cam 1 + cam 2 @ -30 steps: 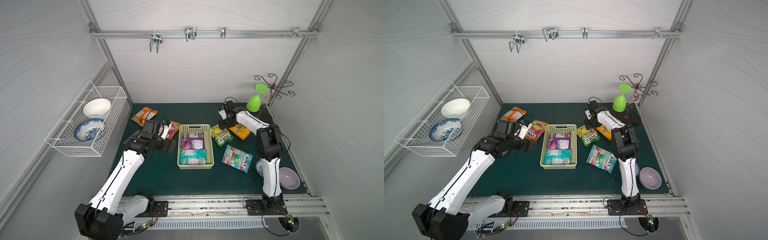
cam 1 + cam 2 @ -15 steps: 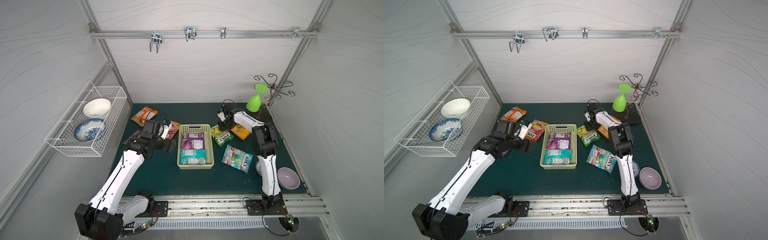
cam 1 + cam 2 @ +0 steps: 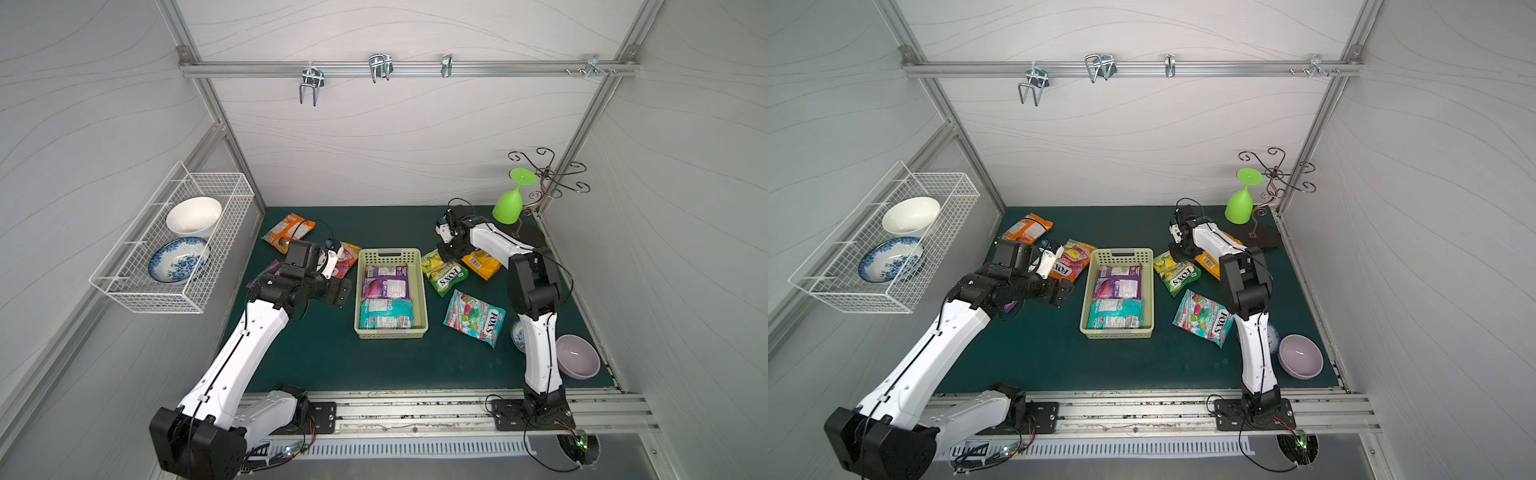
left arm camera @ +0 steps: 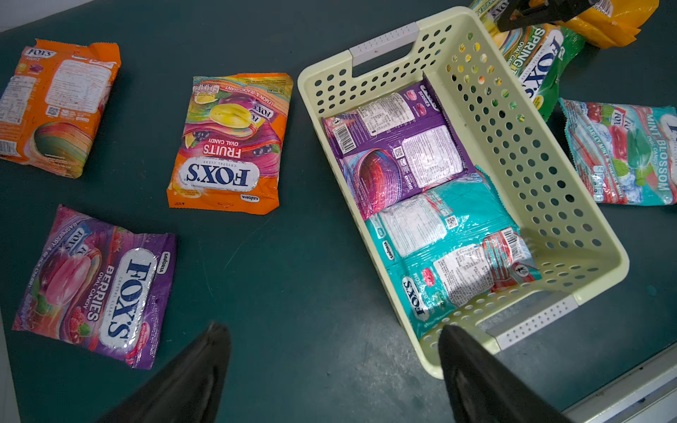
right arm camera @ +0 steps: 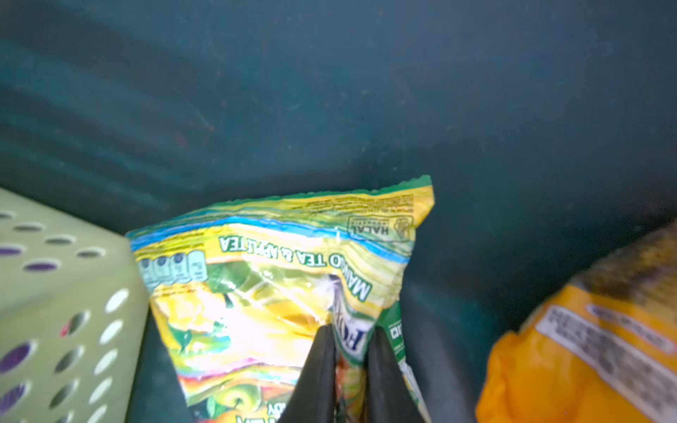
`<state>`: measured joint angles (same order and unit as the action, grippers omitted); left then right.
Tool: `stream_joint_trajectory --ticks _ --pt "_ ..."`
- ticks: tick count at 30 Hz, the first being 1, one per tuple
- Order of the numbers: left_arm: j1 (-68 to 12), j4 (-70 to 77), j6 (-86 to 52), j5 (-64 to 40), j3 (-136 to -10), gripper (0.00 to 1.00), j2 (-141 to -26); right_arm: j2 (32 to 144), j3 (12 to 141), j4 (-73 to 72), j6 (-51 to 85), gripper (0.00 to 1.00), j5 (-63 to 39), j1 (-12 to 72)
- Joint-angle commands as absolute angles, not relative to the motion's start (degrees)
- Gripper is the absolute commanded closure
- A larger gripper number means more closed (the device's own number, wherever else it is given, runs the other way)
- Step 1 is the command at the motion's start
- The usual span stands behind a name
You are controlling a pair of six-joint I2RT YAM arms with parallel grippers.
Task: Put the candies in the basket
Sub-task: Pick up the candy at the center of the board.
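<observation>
Far-left bags: the orange bag (image 3: 286, 230) and the purple berries bag (image 4: 95, 285) lie flat on the green mat (image 3: 332, 357), outside the basket (in both top views the left arm hides most of the purple one).
Left gripper (image 4: 329, 327): jaws spread wide with nothing between them. It hovers over bare mat between the purple berries bag and the basket.
Fruits bag (image 3: 347, 259): flat on the mat just beside the basket's left wall, untouched.
Basket (image 3: 390, 252): holds a purple bag (image 3: 384, 282) and teal packaging (image 3: 386, 313) nearer the front. I cannot tell whether the teal is one bag or two.
Right gripper (image 5: 351, 329): low at the mat, its fingers pinched on a fold of the green-and-yellow tea bag (image 3: 1177, 274), which lies just beside the basket's right wall.
Right-side bags: the yellow-orange bag (image 3: 482, 264) sits next to the tea bag. The mint bag (image 3: 473, 318) lies nearer the front.
Progress: about a quarter done, by my reckoning. Six bags are outside, and the tea bag looks likely to go in next.
</observation>
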<state>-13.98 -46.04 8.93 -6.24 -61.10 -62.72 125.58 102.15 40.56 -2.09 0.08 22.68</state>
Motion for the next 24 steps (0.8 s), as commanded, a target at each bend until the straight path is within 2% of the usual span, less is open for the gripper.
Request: stream_joint_trajectory --ticks 1,11,16,24 --pt "-13.7 -45.5 8.6 -6.8 -62.9 0.07 -62.1 119.4 101.5 42.2 -4.2 1.00 0.9 23.7" --pt "-13.7 -44.1 8.7 -2.9 -61.7 0.05 -61.6 108.0 98.6 41.7 -9.0 1.00 4.1 25.3" --pt "-13.6 -44.2 8.2 -2.9 -62.1 0.05 -61.2 102.6 98.8 41.9 -16.4 1.00 3.0 27.3" --pt "-13.2 -43.8 8.0 -0.5 -62.1 0.05 -60.5 100.8 102.2 43.5 -32.0 1.00 3.2 34.8"
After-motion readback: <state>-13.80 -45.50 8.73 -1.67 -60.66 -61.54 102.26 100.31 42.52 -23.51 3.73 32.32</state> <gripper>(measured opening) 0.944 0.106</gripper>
